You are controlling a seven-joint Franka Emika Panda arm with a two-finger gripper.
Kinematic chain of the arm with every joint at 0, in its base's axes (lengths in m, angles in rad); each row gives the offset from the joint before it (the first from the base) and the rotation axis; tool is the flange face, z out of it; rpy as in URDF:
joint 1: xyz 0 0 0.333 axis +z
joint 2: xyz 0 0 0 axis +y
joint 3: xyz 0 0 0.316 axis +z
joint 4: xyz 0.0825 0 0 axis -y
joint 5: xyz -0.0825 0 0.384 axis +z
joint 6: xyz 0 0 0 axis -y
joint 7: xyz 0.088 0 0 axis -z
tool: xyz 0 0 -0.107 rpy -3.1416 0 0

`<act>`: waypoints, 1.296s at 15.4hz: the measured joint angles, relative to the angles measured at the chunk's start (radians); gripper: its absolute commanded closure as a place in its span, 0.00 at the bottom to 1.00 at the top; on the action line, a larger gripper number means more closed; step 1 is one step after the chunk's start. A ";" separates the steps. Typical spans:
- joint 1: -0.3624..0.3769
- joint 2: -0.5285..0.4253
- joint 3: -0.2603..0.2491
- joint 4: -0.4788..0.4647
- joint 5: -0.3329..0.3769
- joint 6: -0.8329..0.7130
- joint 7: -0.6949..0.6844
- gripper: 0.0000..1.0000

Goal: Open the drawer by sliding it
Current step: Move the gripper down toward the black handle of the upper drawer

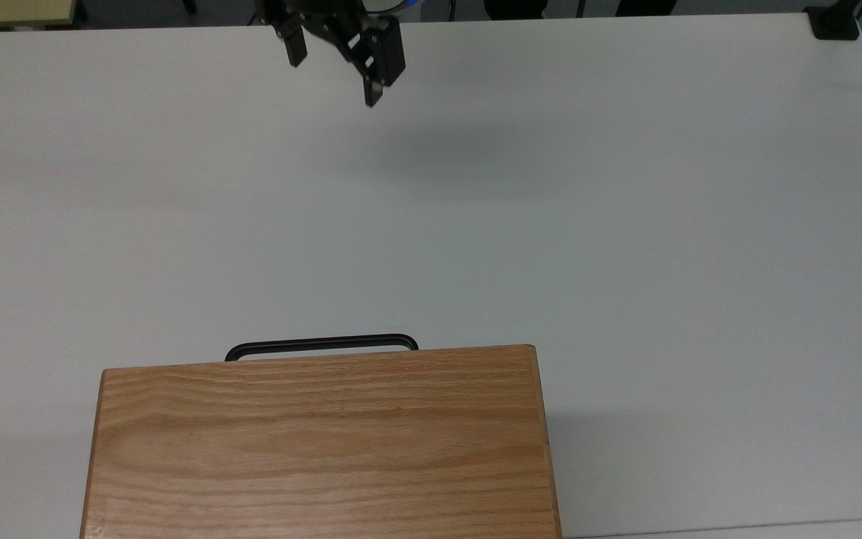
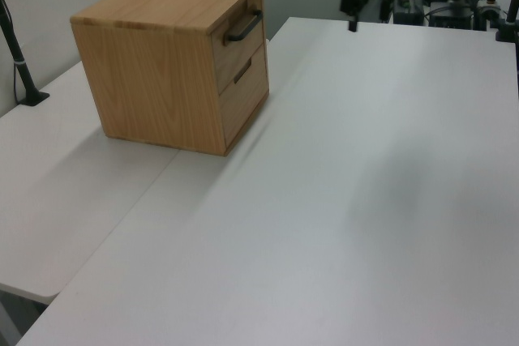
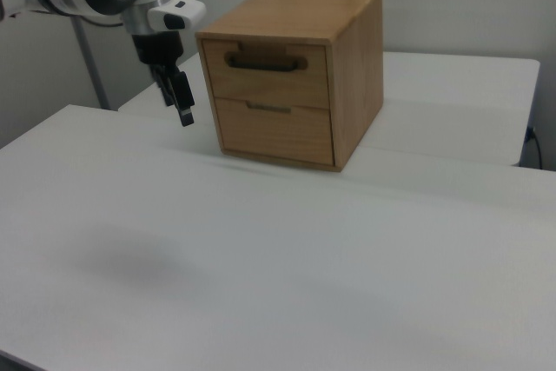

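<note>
A wide white worktop (image 1: 625,224) fills the scene. On it sits an oak cabinet (image 3: 295,76) with two drawers stacked in its front face. The upper drawer (image 3: 266,74) is the one with the long black bar handle (image 3: 265,63); it sits flush and closed.

Your gripper (image 1: 335,64) hangs in the air above the worktop, well apart from the cabinet. In the top view its two fingers (image 1: 373,93) are spread wide and hold nothing. From the fingers, the handle (image 1: 322,344) lies far off across bare worktop, toward the top view's bottom edge. In the right view the gripper (image 3: 181,97) is to the right view's left of the cabinet front, with the handle to its right at roughly the same height.

You appear to be in the approach step, and no contact has been made. The next move calls for crossing that gap, lining the open fingers up with the bar, closing on it, then pulling straight out from the cabinet front.
</note>
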 measured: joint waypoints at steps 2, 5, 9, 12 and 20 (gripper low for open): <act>-0.003 0.019 0.000 0.007 0.006 0.072 0.147 0.00; -0.010 0.046 0.000 0.011 0.044 0.220 0.347 0.00; -0.018 0.100 0.000 0.011 0.055 0.447 0.576 0.00; -0.018 0.154 0.000 0.012 0.055 0.606 0.725 0.03; -0.014 0.250 0.002 0.016 0.055 0.933 0.904 0.13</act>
